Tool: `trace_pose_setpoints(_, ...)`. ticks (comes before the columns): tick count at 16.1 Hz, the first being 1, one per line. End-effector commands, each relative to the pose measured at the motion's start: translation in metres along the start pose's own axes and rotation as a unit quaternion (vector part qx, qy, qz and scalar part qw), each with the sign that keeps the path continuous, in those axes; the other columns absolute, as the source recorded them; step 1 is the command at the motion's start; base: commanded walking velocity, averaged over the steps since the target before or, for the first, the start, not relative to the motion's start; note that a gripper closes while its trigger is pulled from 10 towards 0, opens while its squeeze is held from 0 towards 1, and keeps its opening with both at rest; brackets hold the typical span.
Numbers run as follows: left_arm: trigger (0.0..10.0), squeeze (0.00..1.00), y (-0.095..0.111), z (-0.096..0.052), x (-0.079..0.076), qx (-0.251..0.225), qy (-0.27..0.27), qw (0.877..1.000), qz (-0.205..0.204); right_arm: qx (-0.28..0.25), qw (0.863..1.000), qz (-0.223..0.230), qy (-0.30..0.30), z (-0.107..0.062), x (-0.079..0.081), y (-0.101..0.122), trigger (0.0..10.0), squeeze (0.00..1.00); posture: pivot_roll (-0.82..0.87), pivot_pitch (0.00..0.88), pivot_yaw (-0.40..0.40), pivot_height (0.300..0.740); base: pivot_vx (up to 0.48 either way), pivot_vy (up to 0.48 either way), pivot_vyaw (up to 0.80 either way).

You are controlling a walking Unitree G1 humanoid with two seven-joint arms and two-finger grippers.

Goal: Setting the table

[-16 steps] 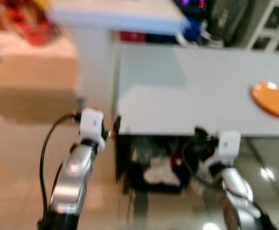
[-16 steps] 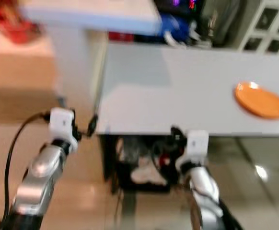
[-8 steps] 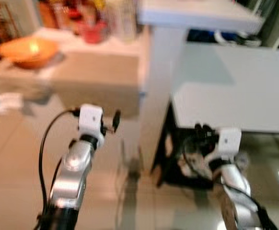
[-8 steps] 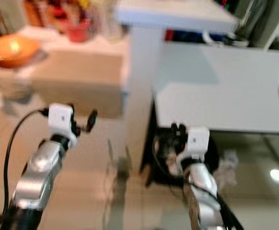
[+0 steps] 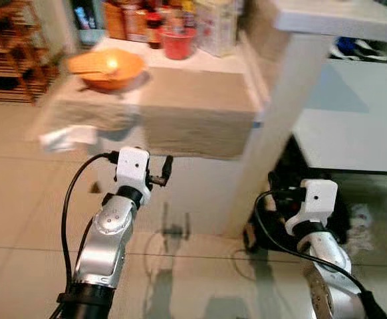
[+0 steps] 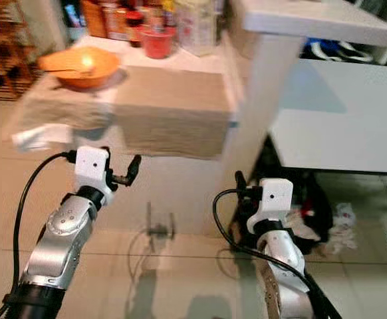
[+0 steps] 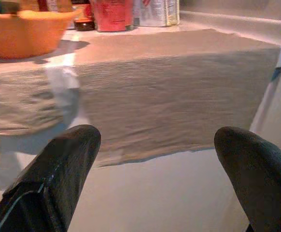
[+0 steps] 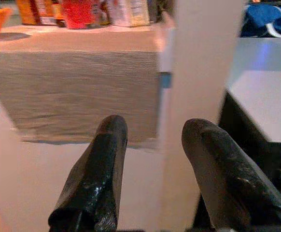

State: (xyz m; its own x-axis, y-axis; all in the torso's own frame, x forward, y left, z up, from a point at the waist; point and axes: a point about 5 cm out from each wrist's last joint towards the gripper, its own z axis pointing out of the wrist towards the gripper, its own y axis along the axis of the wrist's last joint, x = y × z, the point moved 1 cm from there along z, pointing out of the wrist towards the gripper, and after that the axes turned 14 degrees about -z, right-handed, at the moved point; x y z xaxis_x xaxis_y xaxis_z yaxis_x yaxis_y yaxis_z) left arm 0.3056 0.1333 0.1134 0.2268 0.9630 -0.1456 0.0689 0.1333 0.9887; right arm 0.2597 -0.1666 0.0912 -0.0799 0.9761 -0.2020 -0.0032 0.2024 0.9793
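Sitting at the upper left, my orange bowl rests on the desk edge, by a red cup. Both my jaws are apart and hold nothing, over open floor.

counter | beige cloth draped over edge | orange bowl | red cup
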Motion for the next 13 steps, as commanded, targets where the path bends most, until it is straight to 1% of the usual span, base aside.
trace_pose_setpoints(1, 10.0, 0.00, -0.001, 0.004, -0.009, 0.000, -0.013, 1.000, 0.003, 0.002, 1.000, -0.010, -0.017, -0.001, -0.010, -0.001, 10.0, 1.00, -0.01, 0.000, -0.022, 0.740, 0.000, 0.472, 0.00)
trace_pose_setpoints(2, 10.0, 0.00, 0.000, 0.006, -0.009, 0.000, -0.014, 1.000, 0.005, -0.002, 1.000, -0.004, -0.008, 0.000, -0.007, 0.000, 10.0, 1.00, -0.01, 0.000, -0.021, 0.740, 0.000, 0.472, 0.00)
trace_pose_setpoints(4, 10.0, 0.00, 0.000, 0.007, -0.010, 0.000, -0.026, 1.000, 0.017, 0.001, 1.000, -0.018, -0.017, 0.003, -0.008, 0.001, 10.0, 1.00, 0.00, 0.000, -0.021, 0.740, 0.000, 0.472, 0.00)
trace_pose_setpoints(5, 10.0, 0.00, 0.000, 0.007, -0.011, -0.002, -0.028, 0.999, 0.023, 0.003, 0.999, -0.024, -0.027, 0.004, -0.010, 0.001, 10.0, 0.00, 0.00, 0.000, -0.022, 0.740, 0.000, 0.472, 0.00)
trace_pose_setpoints(6, 10.0, 0.00, 0.001, 0.007, -0.011, -0.006, -0.025, 0.999, 0.024, -0.002, 0.999, -0.027, -0.029, 0.006, -0.011, 0.002, 10.0, 0.00, 0.00, 0.000, -0.023, 0.740, 0.000, 0.424, 0.00)
trace_pose_setpoints(9, 10.0, 0.00, 0.002, 0.007, -0.011, -0.017, -0.019, 0.999, 0.029, -0.026, 0.998, -0.052, -0.020, 0.007, -0.008, 0.010, 10.0, 0.00, 0.00, 0.000, -0.027, 0.740, 0.000, 0.000, 0.00)
trace_pose_setpoints(10, 10.0, 0.00, 0.003, 0.006, -0.011, -0.020, -0.017, 0.999, 0.035, -0.031, 0.998, -0.050, -0.017, 0.007, -0.006, 0.013, 10.0, 0.00, 0.00, 0.000, -0.028, 0.740, 0.000, 0.000, 0.00)
trace_pose_setpoints(11, 10.0, 0.00, 0.003, 0.006, -0.012, -0.025, -0.018, 0.999, 0.032, -0.037, 0.998, -0.049, -0.010, 0.007, -0.006, 0.015, 10.0, 0.00, 0.00, 0.000, -0.028, 0.740, 0.000, 0.000, 0.00)
trace_pose_setpoints(13, 10.0, 0.00, 0.003, 0.006, -0.014, -0.027, -0.019, 0.999, 0.037, -0.041, 0.998, -0.055, -0.006, 0.006, -0.005, 0.017, 10.0, 0.00, 0.00, 0.000, -0.030, 0.740, 0.450, 0.000, 0.75)
